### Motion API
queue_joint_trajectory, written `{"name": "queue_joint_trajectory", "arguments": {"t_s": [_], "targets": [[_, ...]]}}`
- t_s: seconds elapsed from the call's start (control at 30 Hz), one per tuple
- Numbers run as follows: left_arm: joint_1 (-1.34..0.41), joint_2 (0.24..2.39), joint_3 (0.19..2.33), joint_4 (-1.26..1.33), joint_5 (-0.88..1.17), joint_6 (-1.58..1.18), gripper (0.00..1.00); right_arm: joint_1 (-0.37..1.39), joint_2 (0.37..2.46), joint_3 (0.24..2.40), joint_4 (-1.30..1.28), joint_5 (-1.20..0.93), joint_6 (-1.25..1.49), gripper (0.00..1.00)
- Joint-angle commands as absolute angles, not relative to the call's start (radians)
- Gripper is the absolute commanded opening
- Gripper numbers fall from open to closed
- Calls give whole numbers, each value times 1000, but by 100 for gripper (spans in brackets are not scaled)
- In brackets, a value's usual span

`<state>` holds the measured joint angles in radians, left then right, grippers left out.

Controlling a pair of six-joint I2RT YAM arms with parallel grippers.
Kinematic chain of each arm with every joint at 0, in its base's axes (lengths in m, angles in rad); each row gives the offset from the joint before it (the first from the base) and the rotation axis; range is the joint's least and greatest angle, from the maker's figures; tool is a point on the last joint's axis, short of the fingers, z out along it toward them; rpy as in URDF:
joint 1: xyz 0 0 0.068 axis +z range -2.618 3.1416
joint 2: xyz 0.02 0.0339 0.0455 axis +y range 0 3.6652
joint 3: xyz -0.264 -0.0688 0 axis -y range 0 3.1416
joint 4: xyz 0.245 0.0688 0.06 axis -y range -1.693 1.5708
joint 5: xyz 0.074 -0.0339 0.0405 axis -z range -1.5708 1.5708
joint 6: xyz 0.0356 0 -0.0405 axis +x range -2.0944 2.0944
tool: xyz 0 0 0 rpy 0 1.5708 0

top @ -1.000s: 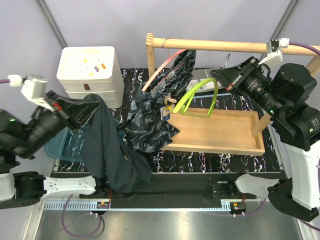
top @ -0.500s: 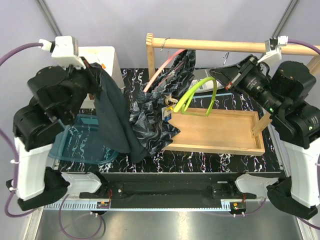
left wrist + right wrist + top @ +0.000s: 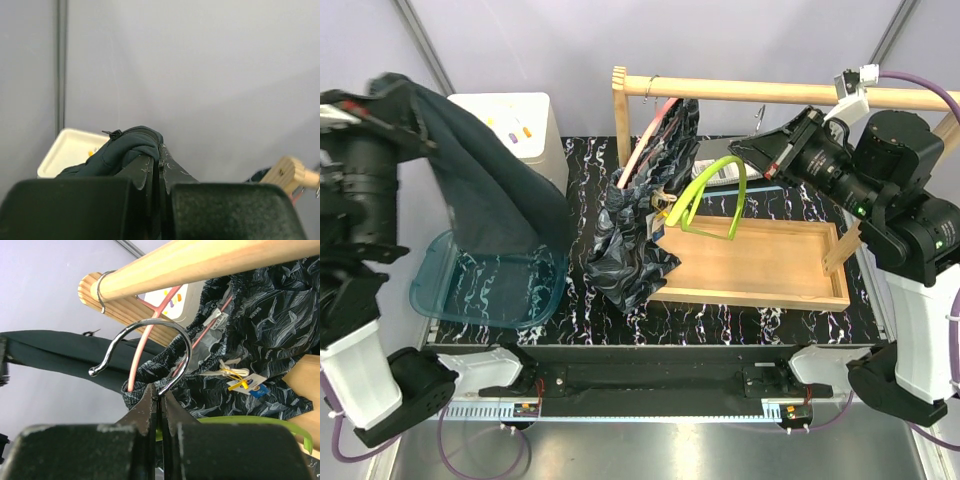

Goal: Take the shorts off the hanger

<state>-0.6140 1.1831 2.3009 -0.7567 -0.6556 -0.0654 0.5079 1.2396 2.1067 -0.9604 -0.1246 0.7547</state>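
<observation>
Two shorts are showing, two hangers, one rail, one wooden tray, one blue tray and one stack of white boxes.

The left gripper is pinching its fingers tight on a bunched fold of the plain shorts, holding them high in the upper left of the overhead view. The cloth is draping down and to the right from that grip, its lower edge hanging over the blue tray at lower left, and it is covering part of the white boxes behind it. These shorts are hanging clear of both hangers, well apart from the rack.

The patterned shorts are hanging in the middle of the overhead view, draped on the pink hanger, which is hooking over the wooden rail near its left end. Their lower folds are sagging onto the table just beside the left end of the wooden tray.

The right gripper is reaching in from the upper right with its fingers pressed together on the stem of the chrome hook of the green hanger. That hook is sitting below the rail, not around it. The green hanger is carrying no cloth, tilting down over the wooden tray, its left tip close against the patterned shorts; whether it is touching them I cannot tell.
</observation>
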Motion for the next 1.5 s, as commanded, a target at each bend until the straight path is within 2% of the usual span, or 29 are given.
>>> {"name": "queue_joint_trajectory", "arguments": {"t_s": [0.0, 0.23, 0.37, 0.5, 0.6, 0.7, 0.83, 1.1, 1.27, 1.3, 1.47], "targets": [[-611, 1187, 2368, -522, -703, 109, 0, 503, 1278, 2189, -960, -182, 738, 0], [-609, 1157, 2278, -607, -726, 77, 0, 503, 1308, 2223, -982, -213, 733, 0], [-607, 1045, 1972, -629, -739, -36, 0, 503, 1284, 2183, -980, -204, 729, 0], [-568, 994, 1795, -659, -692, -138, 0, 505, 1295, 2201, -980, -196, 701, 0], [-451, 986, 1740, -675, -579, -218, 0, 503, 1305, 2209, -979, -219, 719, 0], [-315, 1008, 1762, -699, -439, -265, 0, 503, 1298, 2180, -979, -247, 724, 0], [-188, 1106, 1951, -747, -374, -279, 0, 503, 1302, 2189, -980, -253, 718, 0], [-101, 1151, 2045, -795, -356, -367, 0, 503, 1327, 2252, -1012, -278, 701, 0], [-86, 1025, 1835, -834, -454, -419, 0, 503, 1328, 2264, -1017, -293, 686, 0], [-86, 1003, 1736, -845, -465, -431, 0, 503, 1328, 2267, -1019, -293, 683, 0], [-83, 885, 1527, -992, -560, -587, 0, 502, 1327, 2237, -1017, -291, 684, 0]]}}
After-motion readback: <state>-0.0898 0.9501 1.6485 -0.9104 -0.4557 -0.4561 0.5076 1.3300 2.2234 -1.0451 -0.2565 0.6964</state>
